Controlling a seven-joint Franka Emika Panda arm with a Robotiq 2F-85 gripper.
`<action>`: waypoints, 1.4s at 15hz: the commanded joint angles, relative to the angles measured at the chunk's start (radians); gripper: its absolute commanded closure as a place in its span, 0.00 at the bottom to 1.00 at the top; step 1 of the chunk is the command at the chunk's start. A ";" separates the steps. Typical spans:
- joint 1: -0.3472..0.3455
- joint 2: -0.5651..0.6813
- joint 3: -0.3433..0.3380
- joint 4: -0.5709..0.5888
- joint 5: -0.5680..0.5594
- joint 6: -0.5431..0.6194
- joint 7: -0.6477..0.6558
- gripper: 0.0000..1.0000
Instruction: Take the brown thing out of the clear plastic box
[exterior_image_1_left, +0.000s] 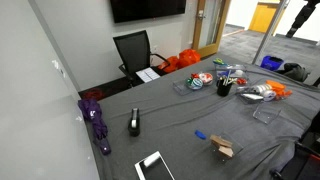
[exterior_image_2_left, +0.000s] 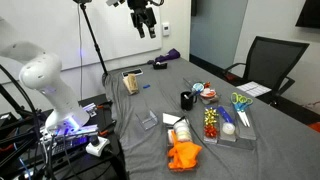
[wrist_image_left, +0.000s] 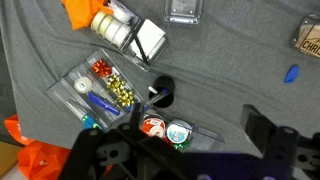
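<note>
The brown thing (exterior_image_1_left: 221, 147) sits in the clear plastic box (exterior_image_1_left: 226, 153) near one edge of the grey-covered bench (exterior_image_1_left: 170, 115), with a small blue object (exterior_image_1_left: 200, 133) just beside it. In an exterior view the same pair (exterior_image_2_left: 130, 80) stands close to the robot's side of the bench, not far from the arm's white base (exterior_image_2_left: 40, 72).

The jaws hang high above the bench, well apart from everything on it. They stand wide and hold nothing; the wrist view shows the two dark fingers spread at the bottom of the picture with part of a clear tray and some cloth between them.

The coming move turns on the offset in the wrist view. The jaws are centred roughly over a black cup (wrist_image_left: 160, 95) and a tray of colourful bits (wrist_image_left: 100, 85). The brown thing (wrist_image_left: 308, 38) lies far off toward the upper right corner, partly cut by the frame edge, beyond the blue object (wrist_image_left: 292, 73). So I judge that the arm must first travel sideways toward that corner, then come down a long way.

The box is too small in every view to read the long axis with certainty. In an exterior view it looks taller than wide, so it may be standing on end, which would call for a grip across its narrow faces. That should be checked from closer in.
</note>
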 joint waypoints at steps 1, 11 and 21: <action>-0.008 0.001 0.007 0.002 0.004 -0.002 -0.003 0.00; -0.008 0.001 0.007 0.002 0.004 -0.002 -0.003 0.00; -0.056 0.030 0.101 -0.095 -0.010 -0.072 0.539 0.00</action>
